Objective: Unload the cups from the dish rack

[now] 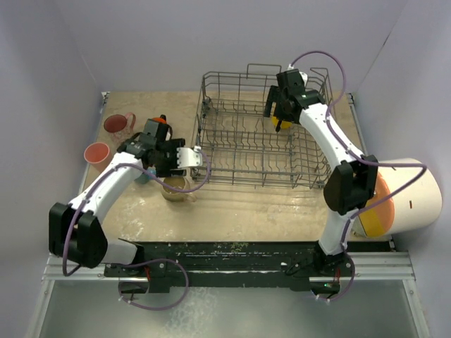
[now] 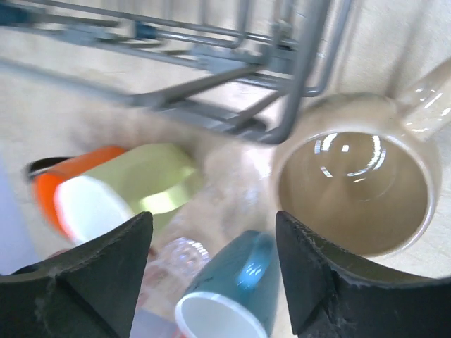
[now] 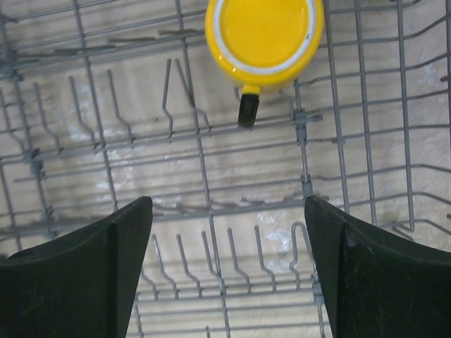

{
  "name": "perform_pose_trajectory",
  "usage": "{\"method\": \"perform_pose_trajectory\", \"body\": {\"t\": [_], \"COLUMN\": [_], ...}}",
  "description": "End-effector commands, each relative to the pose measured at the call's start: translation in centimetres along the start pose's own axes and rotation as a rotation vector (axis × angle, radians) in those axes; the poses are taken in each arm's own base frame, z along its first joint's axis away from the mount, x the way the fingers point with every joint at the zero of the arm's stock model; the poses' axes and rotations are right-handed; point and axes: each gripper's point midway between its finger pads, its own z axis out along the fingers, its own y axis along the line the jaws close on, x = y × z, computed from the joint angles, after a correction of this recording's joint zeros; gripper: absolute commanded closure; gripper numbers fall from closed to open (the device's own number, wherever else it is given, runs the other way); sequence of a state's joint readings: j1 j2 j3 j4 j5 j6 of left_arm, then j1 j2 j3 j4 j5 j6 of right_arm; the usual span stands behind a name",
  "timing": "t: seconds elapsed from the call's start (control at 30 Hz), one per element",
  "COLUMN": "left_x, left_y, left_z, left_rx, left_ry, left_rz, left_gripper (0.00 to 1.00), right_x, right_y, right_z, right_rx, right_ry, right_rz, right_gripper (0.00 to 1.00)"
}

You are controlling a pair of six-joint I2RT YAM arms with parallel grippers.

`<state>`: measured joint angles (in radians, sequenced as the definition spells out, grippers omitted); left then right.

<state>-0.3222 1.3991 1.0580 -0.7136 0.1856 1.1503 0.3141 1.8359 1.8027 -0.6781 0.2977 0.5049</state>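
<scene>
The grey wire dish rack [image 1: 264,137] stands at the middle right of the table. A yellow handled cup [image 3: 264,32] stands in it, also visible in the top view [image 1: 280,124]. My right gripper [image 3: 229,274] is open and empty, hovering over the rack floor near that cup [image 1: 282,105]. My left gripper [image 1: 192,160] is open and empty beside the rack's left end. In the left wrist view a blue cup [image 2: 239,282] stands upright below the open fingers [image 2: 106,267]. A beige mug [image 2: 352,186], a yellow-green cup [image 2: 158,176], an orange cup [image 2: 70,183] and a clear glass [image 2: 176,257] sit around it.
A pink mug [image 1: 118,123] and a pink tumbler [image 1: 97,153] stand at the far left of the table. A big white cylinder with an orange end [image 1: 402,201] lies at the right edge. The rack's corner wires [image 2: 296,84] are close above the beige mug.
</scene>
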Motion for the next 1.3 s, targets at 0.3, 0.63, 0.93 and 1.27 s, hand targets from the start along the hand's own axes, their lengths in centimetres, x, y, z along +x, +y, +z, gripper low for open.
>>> {"method": "perform_pose_trajectory", "body": {"t": [0.3,0.63,0.93,1.27], "left_x": [-4.6,-5.7,-6.5,-6.8], "left_y": [0.6,0.4,0.8,0.3], "left_z": [-16.2,-18.8,-19.6,-20.7], "left_rx": [-0.171,-0.159,-0.161,-0.17], "left_ry": [-0.134,-0.162,-0.192,-0.211], "left_rz": [-0.082,-0.174,-0.22,-0.241], "left_gripper": [0.12,0.01,0.01,0.01], "right_x": [-1.5,0.8,0.5,1.1], "right_y": [-1.2,-2.1,-2.3,-2.6], "right_z": [6.8,10.0,11.4,12.4], "right_rx": [0.202,0.257,0.285,0.29], "right_ry": [-0.027,0.002,-0.034,-0.053], "right_rz": [-0.079,-0.112,-0.144,-0.179], "right_gripper": [0.26,0.37,0.51,0.64]}}
